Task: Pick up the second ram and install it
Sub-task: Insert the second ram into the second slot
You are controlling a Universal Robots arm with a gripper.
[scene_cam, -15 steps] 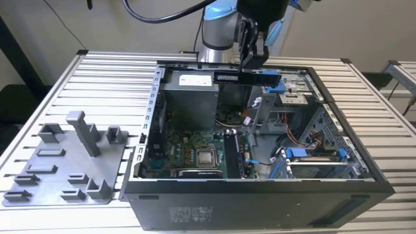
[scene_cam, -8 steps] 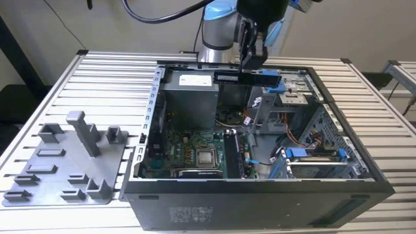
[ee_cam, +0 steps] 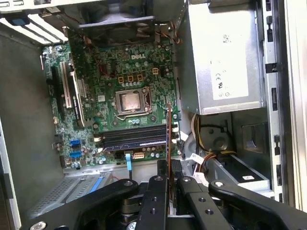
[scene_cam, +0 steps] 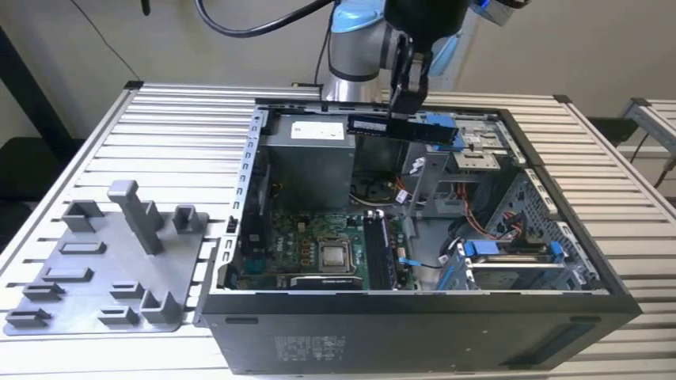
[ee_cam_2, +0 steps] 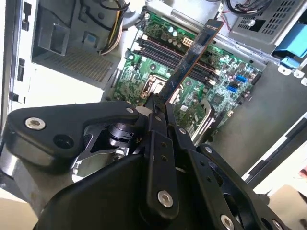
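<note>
In the exterior view, the tool [scene_cam: 407, 103] has its fingers pinched onto the second ram [scene_cam: 372, 125] near its middle, a long, flat, dark circuit-board stick with a pale label. The stick hangs level above the far half of the open black computer case [scene_cam: 423, 336], well clear of the green motherboard [scene_cam: 317, 245]. Gripped near its middle like that, we judge it could pivot in the grasp. It could also clip the blue plastic drive bracket [scene_cam: 438, 131] just beside it. The arm comes from above the case's far edge, wrist pointing straight down. The grey plastic tray of upright blocks [scene_cam: 106, 261] sits well apart on the slatted metal surface [scene_cam: 180, 119], at the exterior view's left.

In the second wrist view, the stick [ee_cam_2: 192, 55] juts out from the tool [ee_cam_2: 157, 106] and crosses the long black sockets [ee_cam_2: 165, 50] at an angle. We judge it is not lined up with them. Pressed in skewed, it would bind on a socket, or its notch would miss the key.

In the first wrist view, we see the stick [ee_cam: 168, 129] edge-on, lying crosswise over the sockets [ee_cam: 134, 136]. The grey metal power supply box [ee_cam: 225, 57] and a bundle of coloured cables [ee_cam: 201, 143] are near. We think a drifting descent could snag those wires. The tool [ee_cam: 165, 167] is poised off to the side of the board.
</note>
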